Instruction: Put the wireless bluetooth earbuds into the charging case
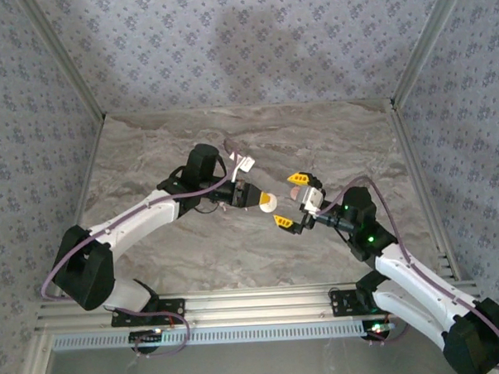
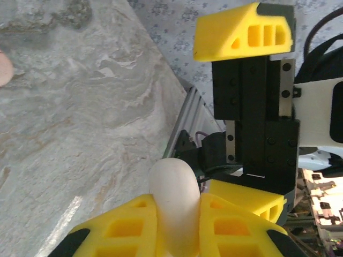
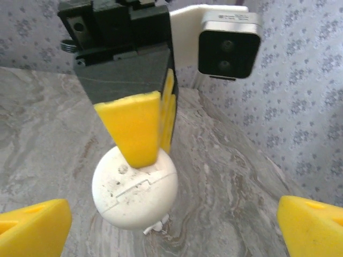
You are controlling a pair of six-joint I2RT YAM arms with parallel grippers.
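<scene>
Two arms meeting over the centre of the bench. Left jaws pinching the white round charging case, lid shut, held over bench centre. Right jaws spread wide, facing the case, not touching it. Small white stemmed earbud below the case; contact unclear.

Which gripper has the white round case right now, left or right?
The left gripper: its jaws are shut on the white round case. The right gripper stands wide open facing it, holding nothing.
</scene>
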